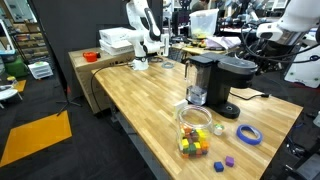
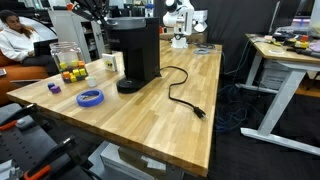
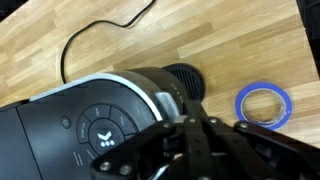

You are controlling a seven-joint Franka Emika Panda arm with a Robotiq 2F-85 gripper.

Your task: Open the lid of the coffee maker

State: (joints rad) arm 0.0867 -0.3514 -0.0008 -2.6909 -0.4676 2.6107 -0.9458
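Observation:
The black coffee maker (image 1: 215,80) stands on the wooden table and shows in both exterior views (image 2: 135,50). In the wrist view I look straight down on its rounded dark lid (image 3: 100,125), which lies closed, with a round button panel in it. My gripper (image 3: 192,125) is close beside the machine, and its fingers look drawn together with nothing between them. In the exterior views the gripper (image 1: 258,38) (image 2: 95,10) is close beside the machine.
A blue tape ring (image 3: 263,103) (image 1: 248,133) (image 2: 90,97) lies on the table beside the machine. A clear jar of coloured blocks (image 1: 195,125) (image 2: 68,62) stands near it. The black power cord (image 2: 180,95) (image 3: 100,35) trails across the table (image 2: 200,120).

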